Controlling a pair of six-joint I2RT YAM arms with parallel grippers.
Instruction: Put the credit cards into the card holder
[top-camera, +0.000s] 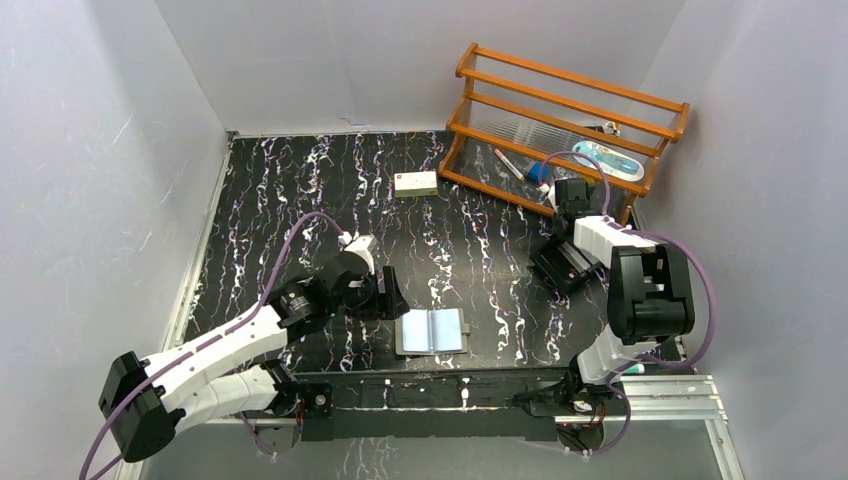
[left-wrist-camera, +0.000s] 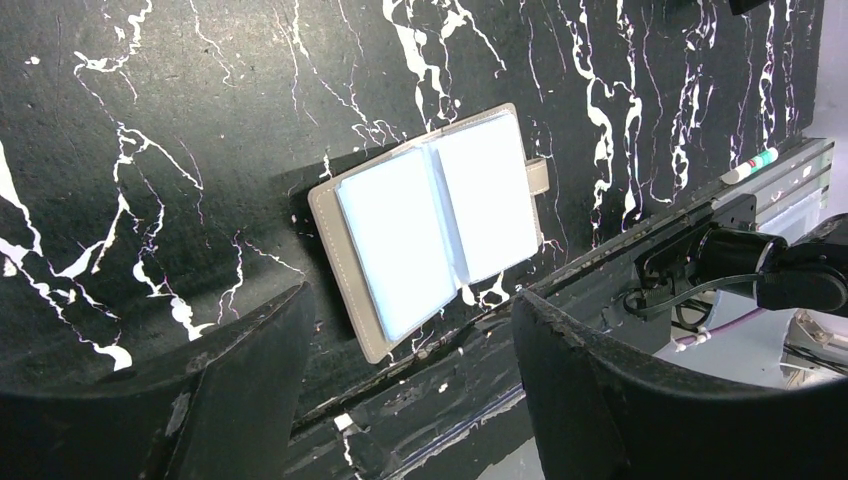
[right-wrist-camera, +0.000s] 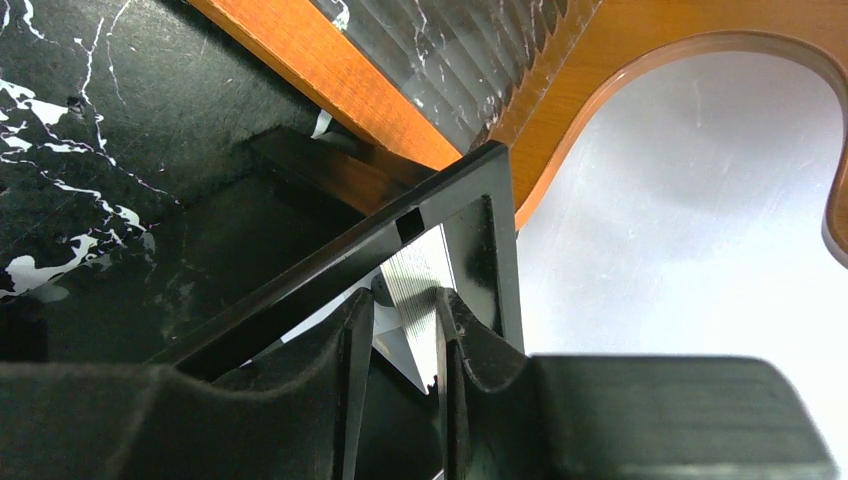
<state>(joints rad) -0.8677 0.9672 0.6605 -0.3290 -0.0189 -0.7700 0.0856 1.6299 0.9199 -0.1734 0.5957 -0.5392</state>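
Observation:
The card holder (top-camera: 432, 332) lies open on the black marbled table near the front edge, its light blue inside up; in the left wrist view (left-wrist-camera: 430, 225) its snap tab points right. My left gripper (top-camera: 388, 296) (left-wrist-camera: 410, 293) is open and empty, just left of the holder. My right gripper (top-camera: 570, 256) (right-wrist-camera: 405, 310) reaches into the black tray (top-camera: 548, 262) (right-wrist-camera: 330, 260). Its jaws stand narrowly apart around a silver striped credit card (right-wrist-camera: 415, 290) that leans against the right finger. Another pale card (right-wrist-camera: 325, 320) shows beneath.
A wooden rack (top-camera: 565, 110) (right-wrist-camera: 330, 70) holding pens and small items stands at the back right, right behind the tray. A white box with a red mark (top-camera: 415, 182) lies at the back middle. A green-capped marker (left-wrist-camera: 750, 165) lies on the front rail.

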